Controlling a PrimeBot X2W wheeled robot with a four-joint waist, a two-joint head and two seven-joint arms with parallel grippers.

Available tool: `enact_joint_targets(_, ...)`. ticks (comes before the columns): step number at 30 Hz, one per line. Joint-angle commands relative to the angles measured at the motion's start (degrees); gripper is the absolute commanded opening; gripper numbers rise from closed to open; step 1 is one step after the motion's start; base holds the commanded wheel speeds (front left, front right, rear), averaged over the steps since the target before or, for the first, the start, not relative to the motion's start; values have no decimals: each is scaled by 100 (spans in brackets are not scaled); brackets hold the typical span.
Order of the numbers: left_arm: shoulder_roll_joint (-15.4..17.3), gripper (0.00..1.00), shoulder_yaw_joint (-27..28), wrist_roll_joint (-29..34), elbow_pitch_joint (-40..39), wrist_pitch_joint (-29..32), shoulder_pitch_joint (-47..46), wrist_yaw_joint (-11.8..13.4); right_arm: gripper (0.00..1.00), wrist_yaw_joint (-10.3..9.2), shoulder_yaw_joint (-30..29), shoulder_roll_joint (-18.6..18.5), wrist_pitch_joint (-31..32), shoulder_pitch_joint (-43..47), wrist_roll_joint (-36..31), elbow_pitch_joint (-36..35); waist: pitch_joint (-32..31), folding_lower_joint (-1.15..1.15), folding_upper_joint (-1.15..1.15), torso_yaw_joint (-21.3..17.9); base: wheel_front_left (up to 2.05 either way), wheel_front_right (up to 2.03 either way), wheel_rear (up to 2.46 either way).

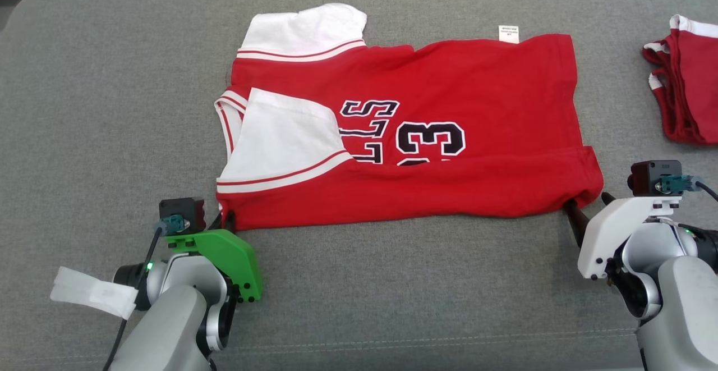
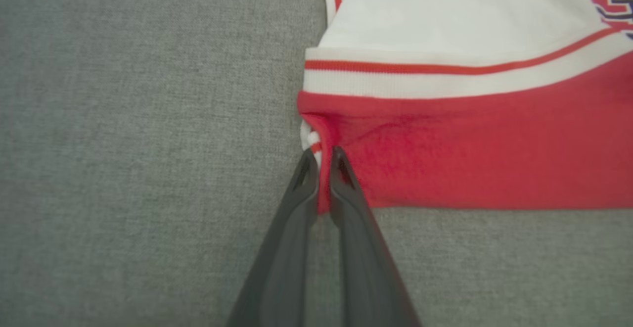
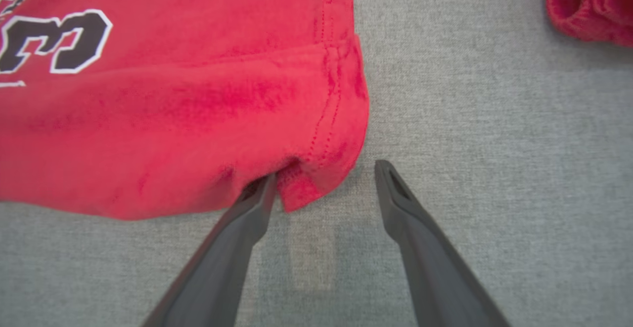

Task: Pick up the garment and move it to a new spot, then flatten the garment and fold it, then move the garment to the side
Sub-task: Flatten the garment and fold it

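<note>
Lettering on garment (image 1: 426, 135) partly hidden. We find left hand (image 2: 324, 156) clamped on its corner; right hand (image 3: 325, 171) agape, one tip under the hem.

The garment (image 1: 449, 135) lies flat at the centre of the padded surface (image 1: 101, 107). The left claw (image 1: 224, 222) meets its near left corner, the right claw (image 1: 586, 208) its near right corner. A folded pile (image 1: 687, 85) lies well apart at far right.

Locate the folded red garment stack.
The stack lies at the head view's right edge on grey fabric, beyond the right claw, apart from the white-sleeved red jersey.
</note>
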Motion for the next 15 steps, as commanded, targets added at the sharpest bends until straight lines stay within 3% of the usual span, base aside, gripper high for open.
enact_joint_targets(1, -3, 0, -15, -41, 21, 13, -74, 17, 100, -7, -5, -6, -36, -84, -49, 51, 33, 0, 0, 24, 0, 0, 0)
enact_joint_targets(3, -12, 0, -26, -36, 17, 13, -91, 24, 82, -7, 23, 36, -27, -159, -31, 204, 62, 0, 0, 44, 0, 0, 0)
enact_joint_targets(4, -10, 0, -30, -34, 19, 12, -99, 23, 57, -7, 39, 34, -5, -192, -31, 285, 76, 0, 0, 54, 0, 0, 0)
enact_joint_targets(5, -12, 0, -35, -35, 18, 8, -108, 23, 47, -7, 52, 27, -2, -226, -34, 350, 89, 0, 0, 62, 0, 0, 0)
enact_joint_targets(6, -17, 0, -39, -37, 18, 3, -117, 22, 44, -7, 58, 15, -25, -258, -32, 422, 100, 0, 0, 70, 0, 0, 0)
enact_joint_targets(9, -42, 0, -47, -62, 23, -19, -123, 20, 0, -8, 95, -9, -43, -304, -38, 600, 107, 0, 0, 92, 0, 0, 0)
enact_joint_targets(15, -79, 0, 23, -139, -30, -153, 11, 46, 0, -10, 137, -142, -48, -251, 40, 673, 1, 0, 0, 99, 0, 0, 0)
